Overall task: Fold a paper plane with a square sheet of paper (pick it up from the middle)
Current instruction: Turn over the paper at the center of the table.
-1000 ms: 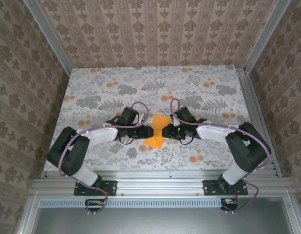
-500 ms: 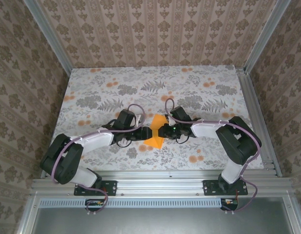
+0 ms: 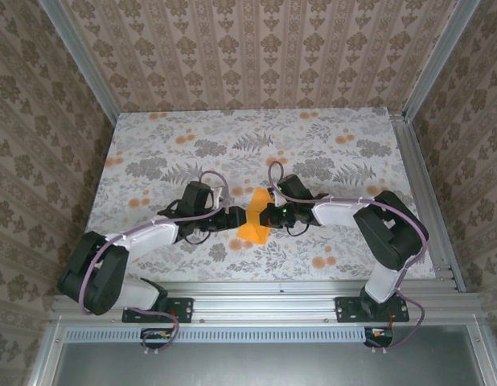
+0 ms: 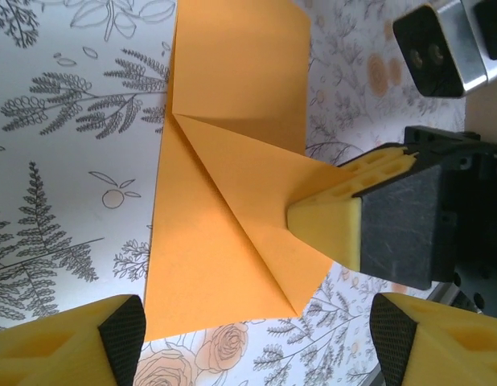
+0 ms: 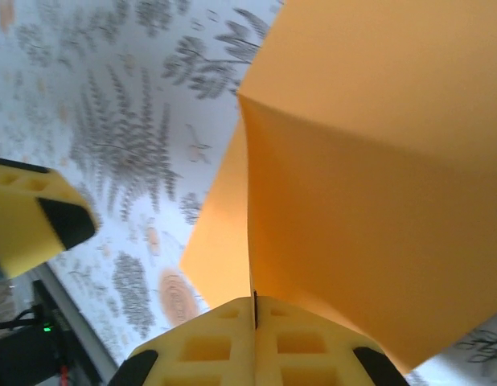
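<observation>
Your square sheet of paper [image 3: 252,221] lies mid-frame on the counter [image 3: 152,137], apparently doubled over, with one diagonal flap creased. The right fingers [image 5: 200,350] pinch its corner and the left fingers [image 4: 120,334] stand released. Most plane folds are not yet done.

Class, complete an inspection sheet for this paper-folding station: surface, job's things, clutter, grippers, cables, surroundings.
Surface: floral-print table.
Job's things: orange sheet, partly folded with a diagonal flap, between the two arms.
Clutter: nothing seen.
Grippers: right gripper shut on the sheet's flap; left gripper open, fingers straddling the sheet's edge.
Cables: purple cables loop along both arms.
Surroundings: patterned walls, metal frame.
</observation>
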Robot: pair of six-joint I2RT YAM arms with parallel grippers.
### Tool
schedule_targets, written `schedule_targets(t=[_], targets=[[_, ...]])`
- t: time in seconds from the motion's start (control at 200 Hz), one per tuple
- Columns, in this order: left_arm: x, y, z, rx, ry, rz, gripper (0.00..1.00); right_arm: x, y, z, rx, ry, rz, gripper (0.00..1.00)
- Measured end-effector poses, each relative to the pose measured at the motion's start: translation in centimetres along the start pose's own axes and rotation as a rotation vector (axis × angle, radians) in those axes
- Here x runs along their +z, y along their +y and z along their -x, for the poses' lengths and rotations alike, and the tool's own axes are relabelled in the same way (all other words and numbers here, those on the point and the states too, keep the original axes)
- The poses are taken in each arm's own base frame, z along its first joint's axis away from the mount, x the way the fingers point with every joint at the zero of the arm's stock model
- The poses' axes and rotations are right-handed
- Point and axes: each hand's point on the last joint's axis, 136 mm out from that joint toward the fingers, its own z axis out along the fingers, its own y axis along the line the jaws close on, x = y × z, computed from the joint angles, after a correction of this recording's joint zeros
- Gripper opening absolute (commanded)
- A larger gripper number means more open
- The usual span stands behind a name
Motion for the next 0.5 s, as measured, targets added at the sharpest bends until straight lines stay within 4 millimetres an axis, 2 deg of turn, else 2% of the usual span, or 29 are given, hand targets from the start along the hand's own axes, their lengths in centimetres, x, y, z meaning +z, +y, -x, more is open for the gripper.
schedule_targets(t=[0.345, 0.5], targets=[[-2.1, -2.5, 2.4, -0.059, -0.156, -0.109, 0.78, -2.7, 5.4, 1.7, -0.021, -0.061, 0.194, 0.03], [-2.9, -2.6, 3.8, -0.101, -0.236, -0.126, 0.76, -3.7, 7.1, 2.1, -0.027, -0.077, 0.253, 0.02]])
